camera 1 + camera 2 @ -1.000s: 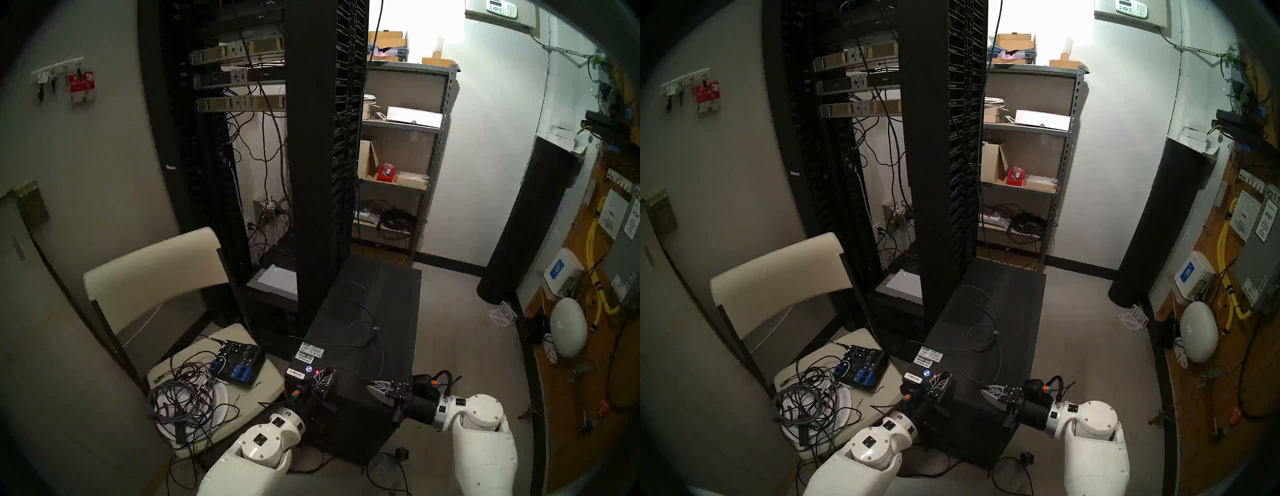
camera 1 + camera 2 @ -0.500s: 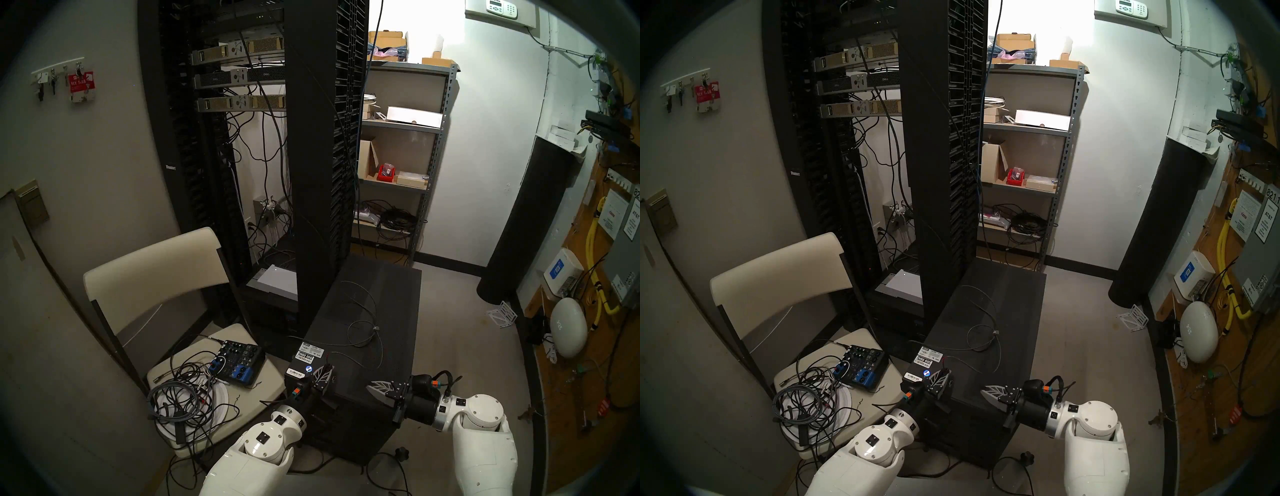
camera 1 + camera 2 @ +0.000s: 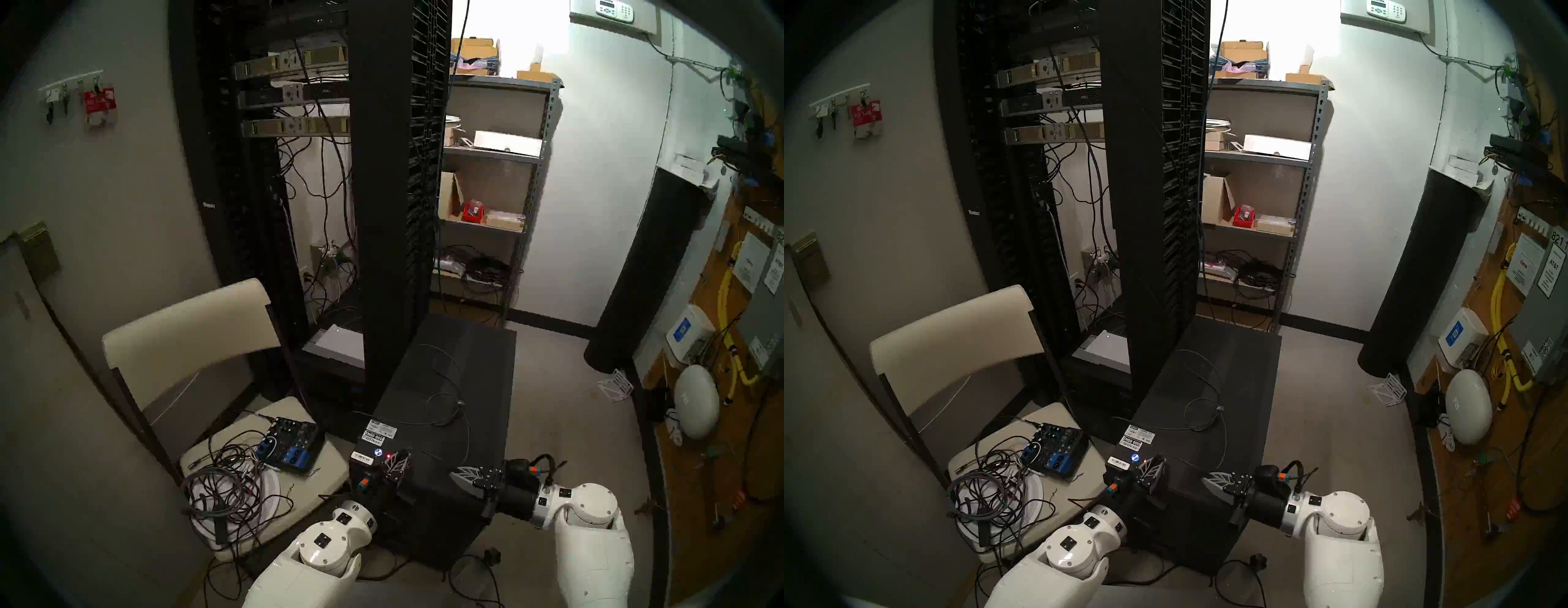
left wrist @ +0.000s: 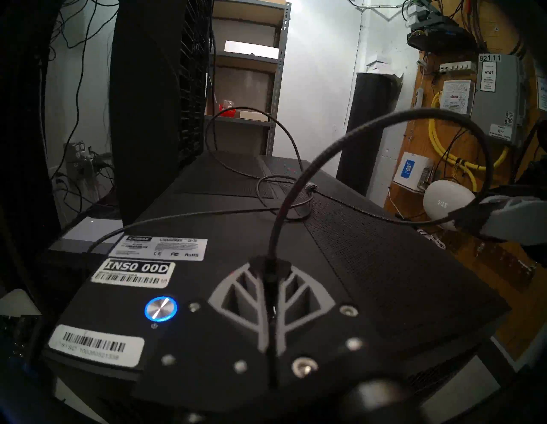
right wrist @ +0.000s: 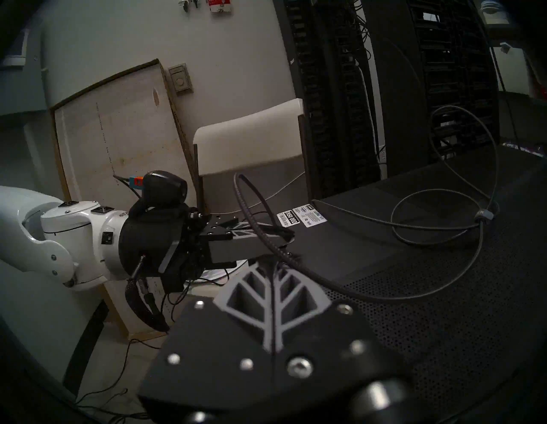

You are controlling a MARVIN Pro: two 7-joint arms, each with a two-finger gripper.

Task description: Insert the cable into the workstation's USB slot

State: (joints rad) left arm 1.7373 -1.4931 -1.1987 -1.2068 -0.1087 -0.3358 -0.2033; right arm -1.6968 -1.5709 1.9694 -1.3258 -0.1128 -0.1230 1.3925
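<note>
One black computer tower stood beside one server rack, carrying three white stickers and one blue-lit button; one cable lay on the tower, and one chair stood left of it.

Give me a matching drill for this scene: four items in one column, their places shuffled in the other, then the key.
Things:
1. thin dark-grey braided cable
2. round silver button with a blue lit ring
3. small black audio mixer with blue sockets
4. white egg-shaped device

Places:
A. on the cream chair seat
B. low by the wooden wall board, on the right
C. pinched in the left gripper
D. set into the top of the black mesh workstation tower, beside barcode stickers

Pairs: 1-C, 2-D, 3-A, 4-B
</note>
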